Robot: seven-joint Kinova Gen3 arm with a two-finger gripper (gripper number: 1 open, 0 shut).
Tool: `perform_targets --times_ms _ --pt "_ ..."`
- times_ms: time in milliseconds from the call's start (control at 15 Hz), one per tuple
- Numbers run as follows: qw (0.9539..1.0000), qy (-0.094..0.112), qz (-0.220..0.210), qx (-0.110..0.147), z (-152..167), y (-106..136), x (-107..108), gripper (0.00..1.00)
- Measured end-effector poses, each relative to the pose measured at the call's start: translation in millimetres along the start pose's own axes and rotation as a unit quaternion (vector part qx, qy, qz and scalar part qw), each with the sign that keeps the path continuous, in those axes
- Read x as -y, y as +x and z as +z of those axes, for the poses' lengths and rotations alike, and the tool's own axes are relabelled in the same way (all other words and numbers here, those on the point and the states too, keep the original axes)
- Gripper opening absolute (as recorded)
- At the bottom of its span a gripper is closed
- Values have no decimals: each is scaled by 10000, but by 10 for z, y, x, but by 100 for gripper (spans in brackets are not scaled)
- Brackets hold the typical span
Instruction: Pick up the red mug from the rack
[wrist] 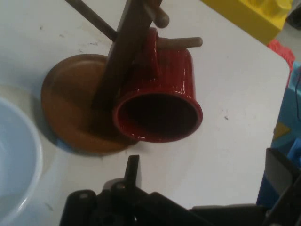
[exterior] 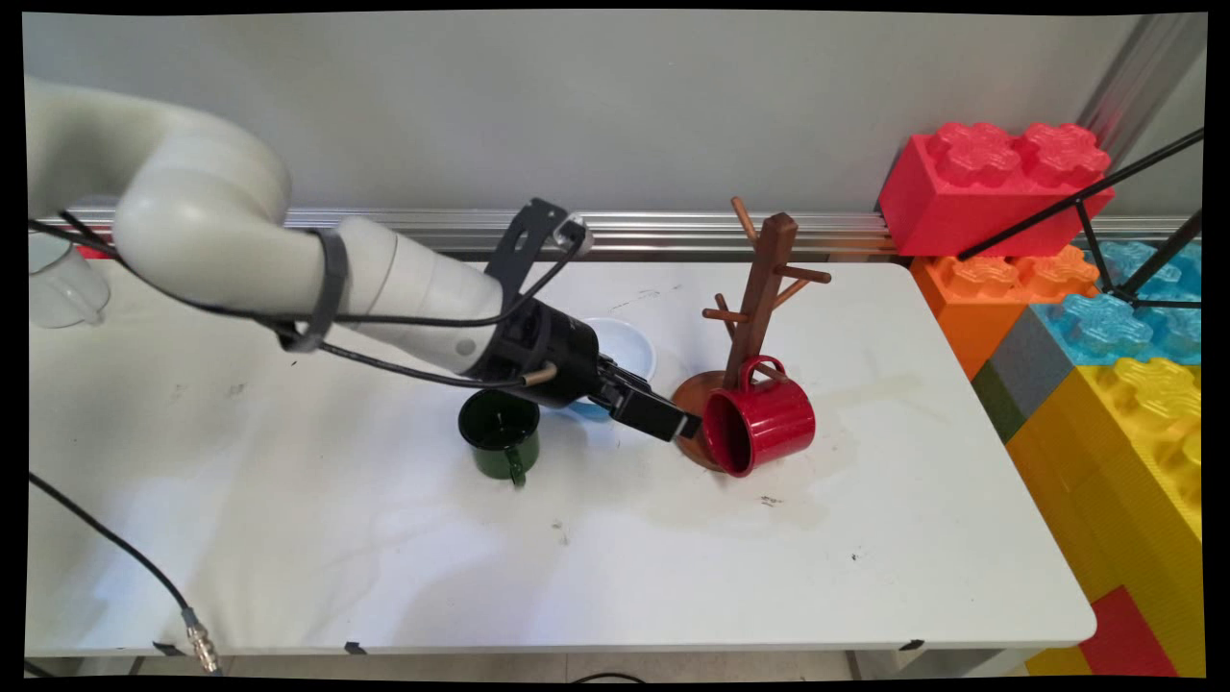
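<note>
Hovering low over the table (exterior: pixel 288 538), the gripper (exterior: pixel 663 415) holds nothing, its fingers spread wide. Just beyond them hangs a red mug (exterior: pixel 759 426), handle hooked on the wooden mug tree (exterior: pixel 759 288), its mouth tilted toward the hand. A green mug (exterior: pixel 500 432) and a pale blue bowl (exterior: pixel 629 346) sit beside the wrist.

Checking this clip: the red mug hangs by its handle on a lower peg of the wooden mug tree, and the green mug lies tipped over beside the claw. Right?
Not quite. In the main view the green mug stands upright, mouth up, beside the claw. The red mug does hang by its handle on the wooden mug tree.
</note>
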Motion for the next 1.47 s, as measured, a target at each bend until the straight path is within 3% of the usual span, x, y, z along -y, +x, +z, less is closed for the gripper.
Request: perform_targets --times_ms 667,1467 --pt "9960 141 -715 -522 313 -300 139 100" --pt "9898 -172 -1148 -825 572 -390 86 100"
